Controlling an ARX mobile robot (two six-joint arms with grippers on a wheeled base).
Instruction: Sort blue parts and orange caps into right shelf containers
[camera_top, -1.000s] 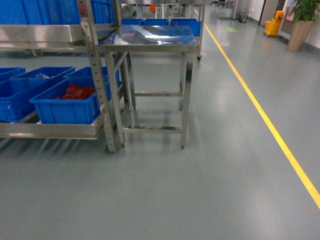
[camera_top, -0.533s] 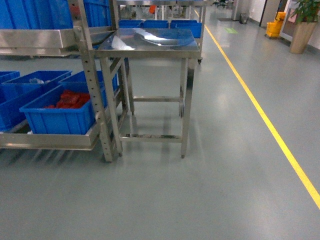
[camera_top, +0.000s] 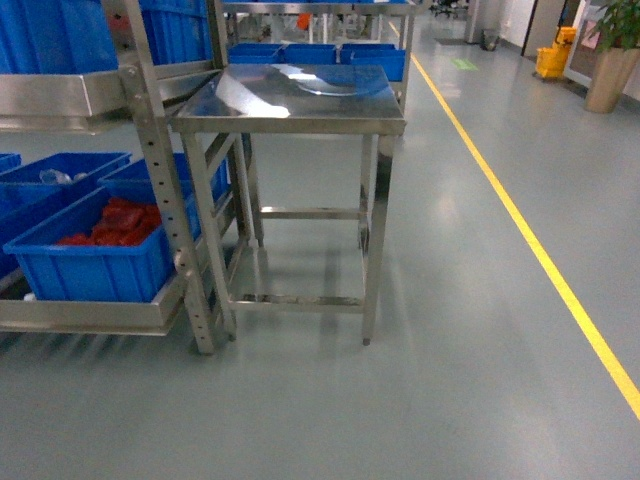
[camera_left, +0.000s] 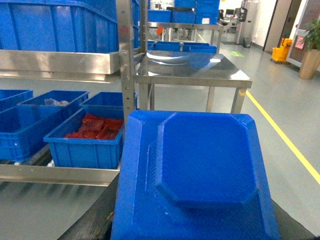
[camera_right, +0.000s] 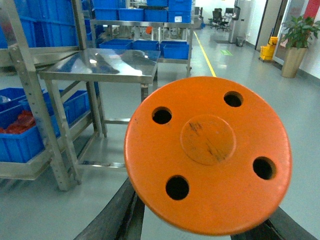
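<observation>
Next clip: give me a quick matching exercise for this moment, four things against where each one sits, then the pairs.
Things:
1. orange disc
2. blue part
3. red pieces
4. steel table

Places:
A. fills the left wrist view, close to the camera
B. stands on the floor right of the shelf frame, its top bare
C. fills the right wrist view, four holes in its face
D. lie in a blue crate on the lowest shelf

Pairs: 1-C, 2-A, 3-D, 4-B
</observation>
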